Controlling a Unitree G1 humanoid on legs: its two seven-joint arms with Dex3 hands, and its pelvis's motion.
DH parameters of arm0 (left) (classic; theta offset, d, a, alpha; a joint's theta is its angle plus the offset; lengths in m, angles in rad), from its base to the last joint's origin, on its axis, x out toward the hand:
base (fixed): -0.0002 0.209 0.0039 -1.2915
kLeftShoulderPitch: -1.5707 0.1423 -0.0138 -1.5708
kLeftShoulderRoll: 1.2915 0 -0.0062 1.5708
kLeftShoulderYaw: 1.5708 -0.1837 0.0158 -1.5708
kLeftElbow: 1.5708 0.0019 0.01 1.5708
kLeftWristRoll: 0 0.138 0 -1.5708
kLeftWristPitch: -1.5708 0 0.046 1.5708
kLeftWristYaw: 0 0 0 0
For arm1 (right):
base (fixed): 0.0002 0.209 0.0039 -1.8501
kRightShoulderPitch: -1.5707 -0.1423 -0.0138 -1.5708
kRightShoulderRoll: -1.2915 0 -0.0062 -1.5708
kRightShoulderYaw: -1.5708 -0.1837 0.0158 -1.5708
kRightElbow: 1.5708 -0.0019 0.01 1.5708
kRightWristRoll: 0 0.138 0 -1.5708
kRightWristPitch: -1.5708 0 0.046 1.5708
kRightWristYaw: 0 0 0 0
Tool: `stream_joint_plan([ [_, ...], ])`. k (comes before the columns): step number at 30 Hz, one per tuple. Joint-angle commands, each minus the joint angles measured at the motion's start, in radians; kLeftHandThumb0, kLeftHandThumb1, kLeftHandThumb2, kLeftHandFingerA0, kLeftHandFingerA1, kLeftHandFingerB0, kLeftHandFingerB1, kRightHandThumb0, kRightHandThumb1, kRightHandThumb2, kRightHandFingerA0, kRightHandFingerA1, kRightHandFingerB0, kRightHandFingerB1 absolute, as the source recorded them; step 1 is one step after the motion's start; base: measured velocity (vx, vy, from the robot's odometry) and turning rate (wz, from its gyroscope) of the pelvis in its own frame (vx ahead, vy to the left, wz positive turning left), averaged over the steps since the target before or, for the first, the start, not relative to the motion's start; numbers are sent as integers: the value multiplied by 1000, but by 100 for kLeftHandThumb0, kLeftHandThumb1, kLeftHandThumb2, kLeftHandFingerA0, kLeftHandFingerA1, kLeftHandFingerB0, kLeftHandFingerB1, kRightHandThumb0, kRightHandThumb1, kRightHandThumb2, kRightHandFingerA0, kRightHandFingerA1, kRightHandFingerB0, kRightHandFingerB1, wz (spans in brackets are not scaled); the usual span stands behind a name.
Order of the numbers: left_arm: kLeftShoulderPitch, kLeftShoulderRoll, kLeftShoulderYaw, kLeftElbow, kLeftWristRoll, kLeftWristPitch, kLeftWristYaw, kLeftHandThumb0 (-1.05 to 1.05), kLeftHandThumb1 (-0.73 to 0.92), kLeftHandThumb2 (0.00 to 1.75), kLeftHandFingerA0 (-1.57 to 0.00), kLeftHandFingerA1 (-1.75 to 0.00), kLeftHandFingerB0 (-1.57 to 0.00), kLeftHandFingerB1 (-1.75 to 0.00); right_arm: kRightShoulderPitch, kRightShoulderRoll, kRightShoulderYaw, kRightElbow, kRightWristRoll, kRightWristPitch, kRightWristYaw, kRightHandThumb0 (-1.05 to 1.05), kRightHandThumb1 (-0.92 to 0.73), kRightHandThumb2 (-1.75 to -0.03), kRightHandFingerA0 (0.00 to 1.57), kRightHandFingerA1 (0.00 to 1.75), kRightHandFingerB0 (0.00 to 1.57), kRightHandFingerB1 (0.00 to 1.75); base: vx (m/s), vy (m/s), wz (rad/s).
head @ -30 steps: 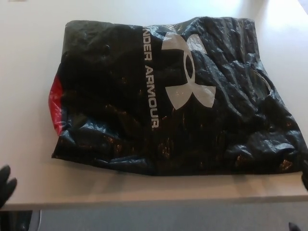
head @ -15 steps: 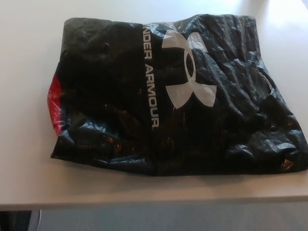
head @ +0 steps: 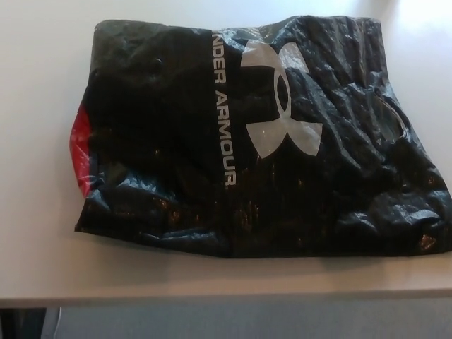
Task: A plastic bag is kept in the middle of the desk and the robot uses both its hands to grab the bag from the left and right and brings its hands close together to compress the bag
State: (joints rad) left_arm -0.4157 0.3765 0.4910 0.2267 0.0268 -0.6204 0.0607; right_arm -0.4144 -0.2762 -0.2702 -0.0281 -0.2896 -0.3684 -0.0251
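Desk [head: 42, 268] bare at the edges, black Under Armour plastic bag [head: 261, 141] flat in its middle, red showing at its left end. I'd bring both hands in level at the bag's short sides. Neither hand in view, so finger state unknown.

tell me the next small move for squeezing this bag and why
Probably bring both hands up into view, one to each side of the bag. Neither hand shows now, and the bag lies flat and untouched on the desk, its red part at the left edge and its right edge near the frame border, so nothing is gripped yet.
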Motion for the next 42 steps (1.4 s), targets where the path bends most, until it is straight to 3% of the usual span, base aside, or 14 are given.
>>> stream_joint_plan([
  [1, -155, 62, -111, 505, 32, 287, -97, -77, 79, 122, 0, -28, -5, -26, -259, -94, 31, 452, -42, 362, 4, -102, -75, -117, 0, 11, 0, 4, 0, 0, 0],
  [4, -151, 32, -125, 563, 12, 281, -111, -80, 92, 85, -4, -25, -8, -26, -306, -91, 36, 595, -30, 373, -15, -101, -73, -115, 0, 12, 0, 2, 0, 0, 0],
  [8, -146, 22, -150, 658, 19, 264, -123, -78, 91, 89, 0, -20, -8, -24, -337, -99, 47, 727, -21, 374, -8, -101, -75, -116, 0, 9, 0, 3, 0, 0, 0],
  [10, -149, 13, -147, 704, -5, 246, -142, -77, 87, 124, 0, -22, -6, -25, -353, -103, 58, 789, -26, 355, -16, -101, -76, -116, 0, 10, 0, 3, 0, 0, 0],
  [11, -148, 11, -152, 718, -2, 247, -133, -78, 92, 89, -1, -22, -8, -25, -363, -104, 61, 820, -26, 352, -21, -100, -75, -116, 0, 10, 0, 2, 0, 0, 0],
  [16, -147, 0, -178, 793, 2, 257, -128, -78, 92, 89, 0, -22, -6, -25, -386, -105, 68, 949, -9, 334, -33, -100, -75, -114, 0, 9, 0, 2, 0, 0, 0],
  [19, -152, -17, -182, 829, -17, 266, -135, -75, 85, 122, 0, -21, -6, -27, -382, -98, 73, 1015, -3, 288, -63, -98, -74, -115, 0, 11, 0, 3, 0, 0, 0],
  [20, -153, -22, -186, 837, -18, 281, -135, -87, 92, 91, 0, -13, -13, -24, -381, -94, 74, 1023, 0, 290, -65, -99, -74, -114, 0, 7, 0, 2, 0, 0, 0],
  [21, -154, -28, -190, 842, -21, 288, -138, -88, 91, 125, 0, -12, -10, -23, -380, -90, 75, 1031, 3, 289, -68, -98, -73, -114, 0, 8, 0, 3, 0, 0, 0],
  [34, -158, -111, -223, 873, -52, 279, -171, -87, 92, 125, 0, -15, -11, -24, -316, -9, 109, 1101, 43, 217, -134, -96, -78, -116, 1, 19, 0, 5, 0, 0, 0],
  [35, -158, -120, -217, 874, -68, 281, -186, -83, 92, 87, 0, -18, -6, -25, -307, 0, 113, 1104, 48, 209, -139, -95, -78, -117, 1, 23, 0, 6, 0, 0, 0],
  [37, -169, -143, -187, 878, -121, 309, -231, -86, 92, 86, 0, -15, -6, -24, -296, 8, 120, 1109, 47, 207, -151, -95, -79, -118, 1, 26, 0, 6, 0, 0, 0],
  [41, -164, -185, -168, 889, -154, 307, -271, -86, 92, 90, 0, -21, -9, -23, -271, 73, 121, 1139, 74, 190, -140, -92, -78, -117, 0, 18, 0, 9, 0, 0, 0],
  [42, -167, -199, -162, 892, -163, 311, -269, -75, 83, 124, 0, -25, -5, -25, -271, 88, 125, 1147, 76, 188, -144, -91, -77, -117, 0, 18, 0, 10, 0, 0, 0],
])
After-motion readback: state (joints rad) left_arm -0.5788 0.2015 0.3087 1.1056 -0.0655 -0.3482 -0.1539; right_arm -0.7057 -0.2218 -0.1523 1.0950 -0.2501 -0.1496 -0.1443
